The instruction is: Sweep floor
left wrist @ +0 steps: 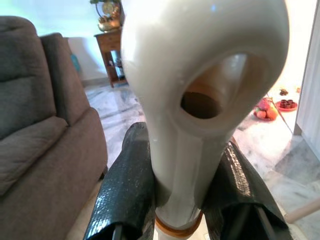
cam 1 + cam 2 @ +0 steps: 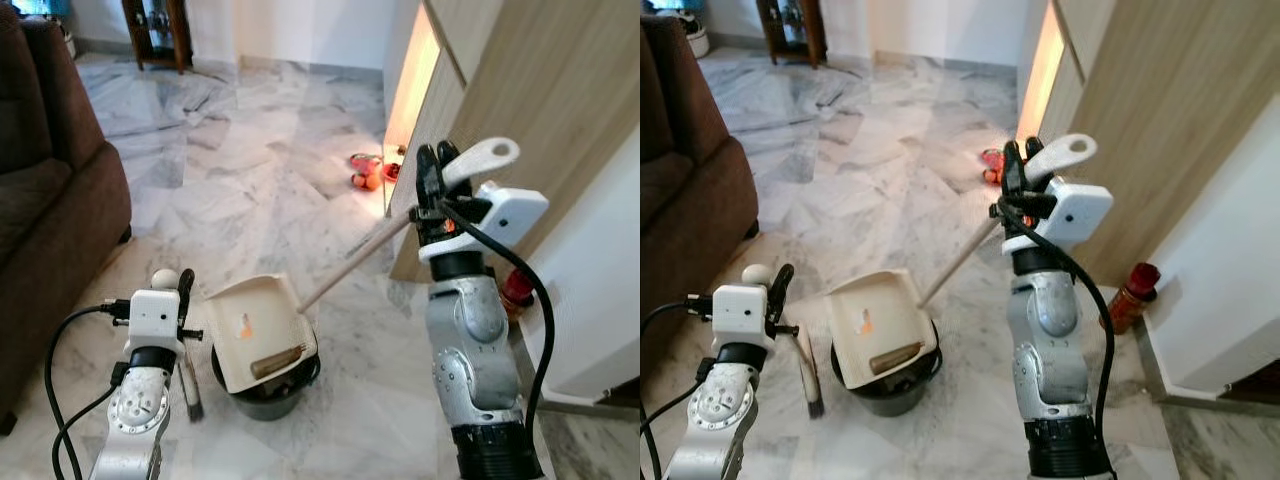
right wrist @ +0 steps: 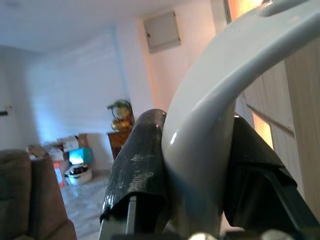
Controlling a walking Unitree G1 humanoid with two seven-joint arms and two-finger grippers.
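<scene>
My right gripper (image 2: 436,190) is raised at chest height and shut on the white grip (image 3: 210,115) of a long wooden-handled dustpan (image 2: 255,330). The cream pan is tipped over a black bin (image 2: 268,400) on the marble floor, with a brown lump (image 2: 275,360) at its lower edge. My left gripper (image 2: 183,292) is low on the left, shut on the white handle (image 1: 200,75) of a long broom. The broom's dark bristle end (image 2: 192,392) rests on the floor just left of the bin.
A brown sofa (image 2: 50,200) stands close on the left. Wooden cabinet panels (image 2: 540,90) rise on the right, with a red-capped bottle (image 2: 1127,297) at their foot. Small red and orange items (image 2: 365,172) lie on the floor ahead. Open marble floor stretches beyond the bin.
</scene>
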